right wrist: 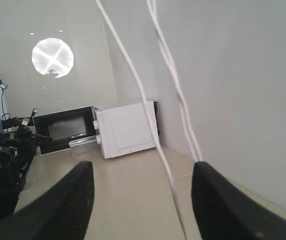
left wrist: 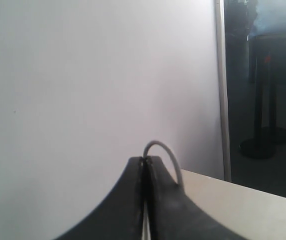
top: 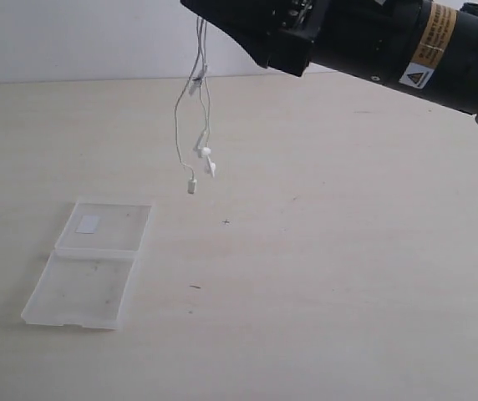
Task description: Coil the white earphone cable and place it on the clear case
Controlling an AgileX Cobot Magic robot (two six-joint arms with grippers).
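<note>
My left claw [left wrist: 144, 160] clenches the white earphone cable [top: 197, 81], which dangles near the clear case [top: 88, 284]; my right claw [right wrist: 143, 172] is released.

Bright, even lighting, faint shadows on the table [top: 348, 284], round light [right wrist: 53, 57] blown out (right wrist view)

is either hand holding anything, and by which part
The left hand pinches the white earphone cable by a loop of its wire; the right hand is open, holding nothing.
</note>
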